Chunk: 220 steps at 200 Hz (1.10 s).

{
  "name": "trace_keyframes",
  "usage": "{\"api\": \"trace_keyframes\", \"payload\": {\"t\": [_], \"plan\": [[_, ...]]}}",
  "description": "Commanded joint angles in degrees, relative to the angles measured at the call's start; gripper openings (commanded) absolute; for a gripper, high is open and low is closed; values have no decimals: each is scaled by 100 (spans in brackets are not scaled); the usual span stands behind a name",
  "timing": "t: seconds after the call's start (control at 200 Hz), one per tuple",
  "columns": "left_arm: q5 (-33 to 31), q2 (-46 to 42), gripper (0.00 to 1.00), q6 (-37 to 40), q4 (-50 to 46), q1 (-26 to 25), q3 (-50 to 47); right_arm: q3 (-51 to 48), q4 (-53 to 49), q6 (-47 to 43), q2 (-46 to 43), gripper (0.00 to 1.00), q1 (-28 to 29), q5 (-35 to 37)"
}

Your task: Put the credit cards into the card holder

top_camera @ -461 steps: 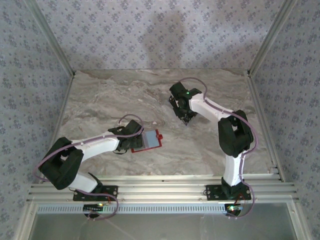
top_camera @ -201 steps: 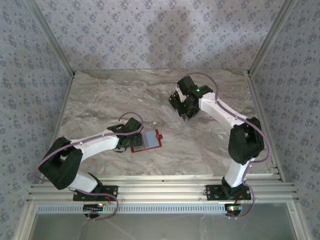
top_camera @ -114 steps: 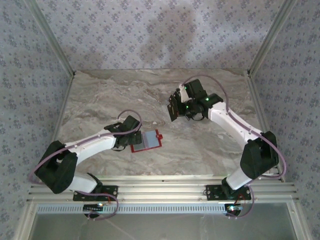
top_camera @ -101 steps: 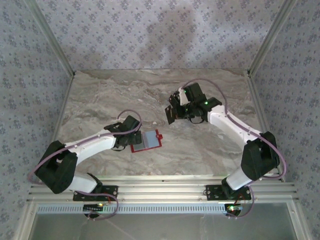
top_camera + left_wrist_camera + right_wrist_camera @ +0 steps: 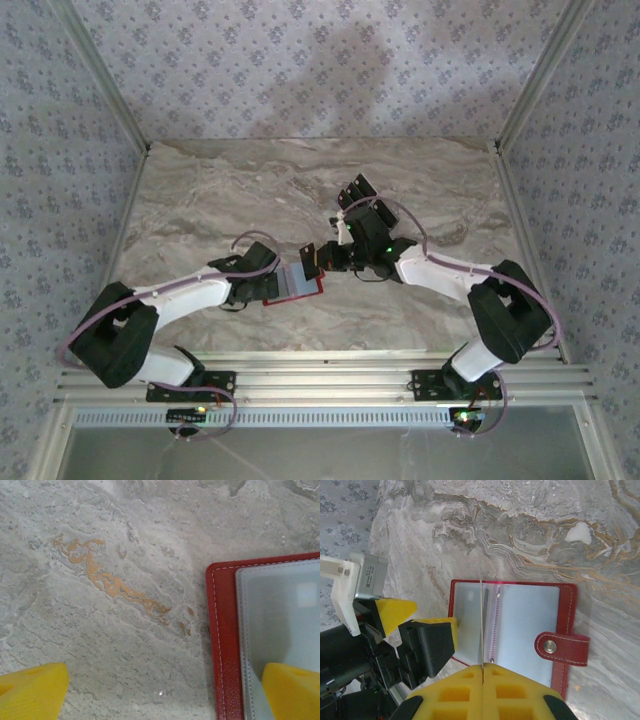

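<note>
The card holder [image 5: 298, 284] lies open on the marble between the two arms, red with a pale grey inside [image 5: 522, 625] and a snap tab [image 5: 561, 648]. My right gripper [image 5: 326, 257] is shut on one credit card [image 5: 308, 255], held on edge just above the holder. In the right wrist view this card [image 5: 481, 615] is a thin pale line over the holder's middle fold, clamped in the right gripper [image 5: 483, 666]. My left gripper [image 5: 266, 272] is open and straddles the holder's left edge [image 5: 222, 630]. One of its fingertips [image 5: 292, 690] rests on the pale page, the other [image 5: 30, 692] on the table.
The grey marble table [image 5: 230, 190] stretches away behind both arms. Wallpapered walls with metal corner posts [image 5: 100, 75] close in the left, back and right. An aluminium rail [image 5: 320, 375] runs along the near edge by the arm bases.
My right arm has swung from the back middle of the table down and left, carrying the card to just above the open holder. The left gripper has stayed at the holder's edge.
</note>
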Motion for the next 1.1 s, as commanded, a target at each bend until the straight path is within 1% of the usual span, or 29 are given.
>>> {"api": "trace_keyframes", "payload": {"t": [0.0,0.16,0.445,1.094], "plan": [[-47,-90,99,-150,-162,-10,-169,-170,871,383,259,0,111,-99],[-81,-195,99,-203,-223,-17,-251,-244,1281,423,517,0,248,-120],[-142,-385,98,-266,-329,-10,-313,-297,1721,498,857,0,297,-224],[-144,-328,97,-239,-329,-11,-375,-226,2168,436,1487,0,312,-707]]}}
